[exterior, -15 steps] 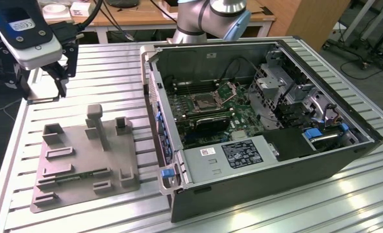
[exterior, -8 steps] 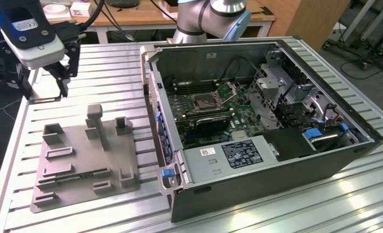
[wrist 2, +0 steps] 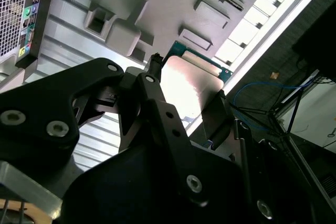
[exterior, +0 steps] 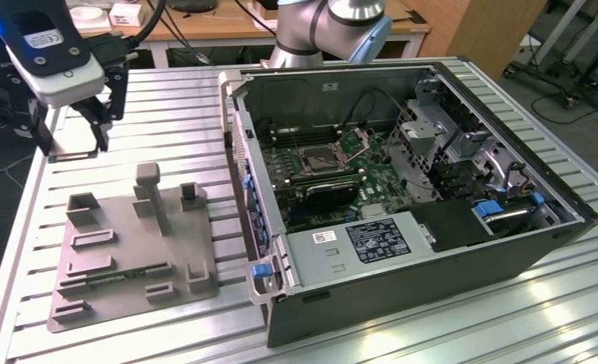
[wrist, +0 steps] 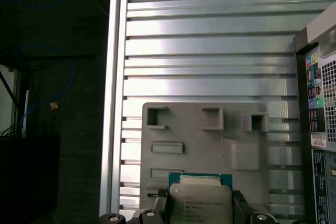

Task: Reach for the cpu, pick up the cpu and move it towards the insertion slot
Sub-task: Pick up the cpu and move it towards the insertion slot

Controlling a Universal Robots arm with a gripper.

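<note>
Slatted metal table (exterior: 168, 98), wooden desk (exterior: 228, 32) beyond — gripper (exterior: 73, 144) hanging above.
Jaws are pinching the cpu (wrist: 199, 203) between them — in the exterior view the insertion slot (exterior: 319, 159) is lying at the gripper's three o'clock.

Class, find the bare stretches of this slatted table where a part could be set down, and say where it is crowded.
Free: slats between grey fixture, computer case and the gripper holding the cpu; also slats before the case, toward the exterior view's right. Crowded: inside the case around the insertion slot; the fixture-case gap is narrow.
</note>
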